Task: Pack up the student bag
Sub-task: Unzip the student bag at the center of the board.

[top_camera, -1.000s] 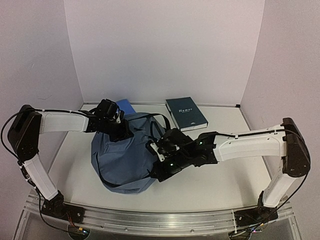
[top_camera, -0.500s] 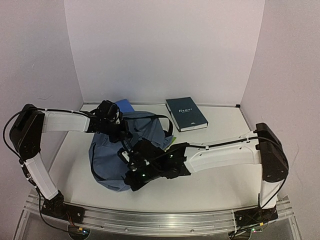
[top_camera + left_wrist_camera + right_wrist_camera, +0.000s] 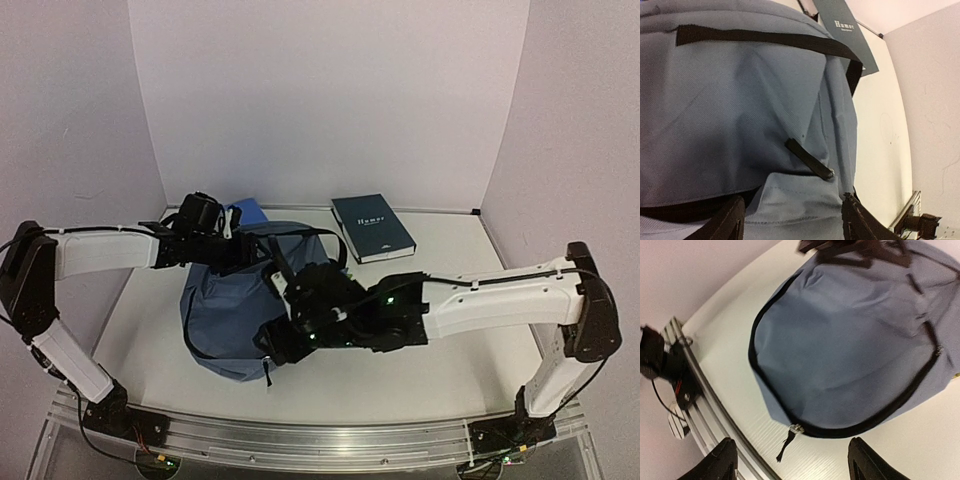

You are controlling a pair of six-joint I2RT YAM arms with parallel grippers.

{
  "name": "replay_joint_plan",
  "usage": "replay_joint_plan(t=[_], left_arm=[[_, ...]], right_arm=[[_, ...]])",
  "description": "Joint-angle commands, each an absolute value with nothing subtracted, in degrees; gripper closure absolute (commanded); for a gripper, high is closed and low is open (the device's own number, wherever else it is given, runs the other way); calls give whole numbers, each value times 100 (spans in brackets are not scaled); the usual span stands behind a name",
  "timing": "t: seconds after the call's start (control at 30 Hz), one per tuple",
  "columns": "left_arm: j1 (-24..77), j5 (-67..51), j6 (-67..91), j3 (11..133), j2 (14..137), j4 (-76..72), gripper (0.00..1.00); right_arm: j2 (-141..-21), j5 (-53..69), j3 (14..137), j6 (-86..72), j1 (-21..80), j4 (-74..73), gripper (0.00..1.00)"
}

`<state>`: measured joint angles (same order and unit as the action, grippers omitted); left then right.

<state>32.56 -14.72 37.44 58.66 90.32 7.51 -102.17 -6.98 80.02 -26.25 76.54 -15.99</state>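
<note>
The student bag (image 3: 222, 305) lies flat on the table, slate-blue, its black zipper (image 3: 880, 417) partly open from the near edge round to the right side. The zipper's pull (image 3: 789, 439) hangs onto the table. My left gripper (image 3: 238, 252) stands open over the bag's far top, its fingers (image 3: 726, 225) either side of a fabric fold below a short black tab (image 3: 809, 160) and a black strap (image 3: 765, 37). Above the near edge, my right gripper (image 3: 272, 345) is open, its fingertips (image 3: 867, 460) apart over the pull, holding nothing.
A dark teal book (image 3: 372, 227) lies at the back centre; the left wrist view also catches this book (image 3: 845, 30). A blue book (image 3: 250, 212) peeks out behind the bag. The metal rail (image 3: 690, 400) runs along the near table edge.
Both grippers have opened. The right gripper swept from the bag's right side round to its near edge. The left arm drew back a little to the left.
</note>
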Motion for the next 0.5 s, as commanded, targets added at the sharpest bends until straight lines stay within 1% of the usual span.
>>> replay_joint_plan(t=[0.0,0.1,0.2,0.27,0.47], left_arm=[[3485,-1373,3311,5508,8193,1021,26],[3983,-989,3286,5462,7989,1516,25],[4509,-503,3578,5484,7787,2214,26],[4738,-409,4045,5347,7612,2448,27],[5379,-423,5444,4805,7073,2791,32]], right_arm=[[-9816,-1388,7657,-3274,6986,-1695,26],[-10003,-945,7486,-3732,6589,-1682,25],[-10184,-736,7481,-4007,6497,-1644,24],[-10300,-628,7499,-4215,6489,-1593,24],[-10673,-230,7456,-4835,6492,-1284,29]])
